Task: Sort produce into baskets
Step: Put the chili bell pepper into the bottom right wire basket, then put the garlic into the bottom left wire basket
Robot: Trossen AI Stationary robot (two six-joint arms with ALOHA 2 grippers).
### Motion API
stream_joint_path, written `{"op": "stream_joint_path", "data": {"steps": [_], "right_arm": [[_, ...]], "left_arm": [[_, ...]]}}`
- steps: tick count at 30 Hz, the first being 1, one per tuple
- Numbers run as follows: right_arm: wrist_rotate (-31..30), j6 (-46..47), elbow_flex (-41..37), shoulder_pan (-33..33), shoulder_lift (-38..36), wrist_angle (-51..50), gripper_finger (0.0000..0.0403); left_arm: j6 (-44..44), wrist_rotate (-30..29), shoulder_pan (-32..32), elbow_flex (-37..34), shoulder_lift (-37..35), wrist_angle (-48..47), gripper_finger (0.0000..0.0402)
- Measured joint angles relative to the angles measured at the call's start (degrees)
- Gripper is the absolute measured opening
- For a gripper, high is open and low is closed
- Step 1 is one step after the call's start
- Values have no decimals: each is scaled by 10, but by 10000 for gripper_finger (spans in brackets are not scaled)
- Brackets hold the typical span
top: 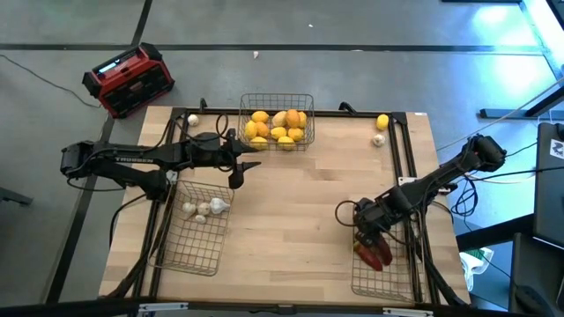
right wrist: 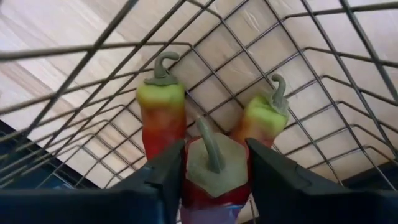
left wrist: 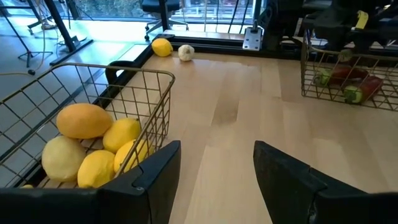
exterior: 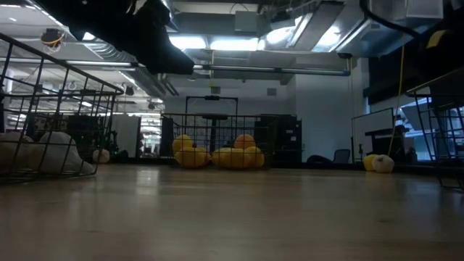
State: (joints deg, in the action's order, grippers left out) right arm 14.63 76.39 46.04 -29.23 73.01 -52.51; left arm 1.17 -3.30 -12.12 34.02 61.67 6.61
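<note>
Red-and-black box (top: 129, 80): on the floor beyond the tabletop's (top: 291, 211) far left corner

Left arm: reaches across the left side of the tabletop; left gripper (top: 240, 161) hangs above the bare wood between the left basket and the far basket, fingers (left wrist: 152, 180) spread apart with nothing between them

Left basket (top: 196, 231): grey wire, at the left edge of the tabletop; holds four white garlic bulbs (top: 204, 208) clustered at its far end

Single garlic bulb (top: 193, 120): loose on the tabletop at the far left corner, near the far basket

Far basket (top: 277, 121): grey wire, at the middle of the far edge; holds a heap of lemons (top: 275, 129), yellow with a few orange ones, seen close in the left wrist view (left wrist: 93, 149)

Right basket (top: 386, 262): grey wire, at the near right of the tabletop; holds red peppers (top: 374, 253) with green stems

Right gripper (top: 368, 231): lowered into the far end of the right basket; its fingers (right wrist: 158, 180) sit either side of one pepper (right wrist: 211, 171), stem up, close against it; whether they grip it or have let go cannot be told. Two more peppers (right wrist: 163, 115) lie on the basket floor just beyond, touching it

Loose lemon (top: 382, 121) and loose garlic bulb (top: 379, 139): just beside each other on the tabletop at the far right corner, well apart from every basket
</note>
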Motion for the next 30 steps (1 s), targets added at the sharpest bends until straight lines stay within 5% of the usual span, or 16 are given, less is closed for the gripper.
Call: {"op": "stream_joint_path", "data": {"steps": [8,16,22,27,30], "right_arm": [[39,-4,4,12,-1,-45,255],[40,-88,126,56,-2,-178,267],[-173,-173,236,90,-2,-170,254],[-398,-309,243,90,-2,-25,253],[-462,-400,220,91,8,69,253]], "left_arm": [[2,0,0,0,0,0,198],[5,-16,0,0,0,0,198],[-1,-48,0,0,0,-1,198],[-7,-48,0,0,0,-6,198],[-8,-59,-1,0,-5,-31,198]]}}
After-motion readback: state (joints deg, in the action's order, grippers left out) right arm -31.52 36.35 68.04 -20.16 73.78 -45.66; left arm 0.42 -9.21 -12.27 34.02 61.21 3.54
